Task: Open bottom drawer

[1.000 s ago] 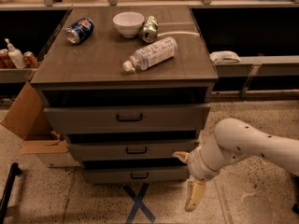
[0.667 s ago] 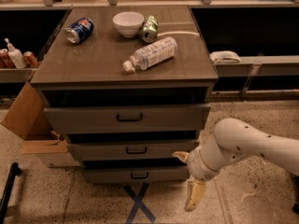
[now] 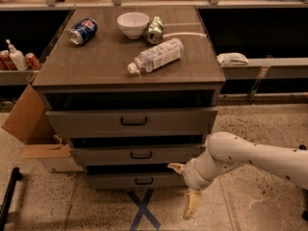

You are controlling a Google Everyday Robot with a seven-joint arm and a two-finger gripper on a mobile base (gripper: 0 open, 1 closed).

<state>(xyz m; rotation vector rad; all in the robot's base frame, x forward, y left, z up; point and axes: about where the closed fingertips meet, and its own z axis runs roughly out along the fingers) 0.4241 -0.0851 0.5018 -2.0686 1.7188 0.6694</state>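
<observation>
Only the arm's really moved since a second ago, fwiw. Grey cabinet [image 3: 130, 76], then the white arm [image 3: 255, 155] reaching in low from the right. Bottom drawer [image 3: 110, 181] is the lowest front, just left of the gripper [image 3: 178, 192]; jaws spread wide, holding nothing, clear of its handle [image 3: 144, 181].

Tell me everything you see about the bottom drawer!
The bottom drawer is the lowest, shallowest front on the grey wood-look cabinet, just above the floor. It has a small black bar handle in the middle and a dark gap above it. The gripper hangs open at its right end; nothing grips the handle.
</observation>
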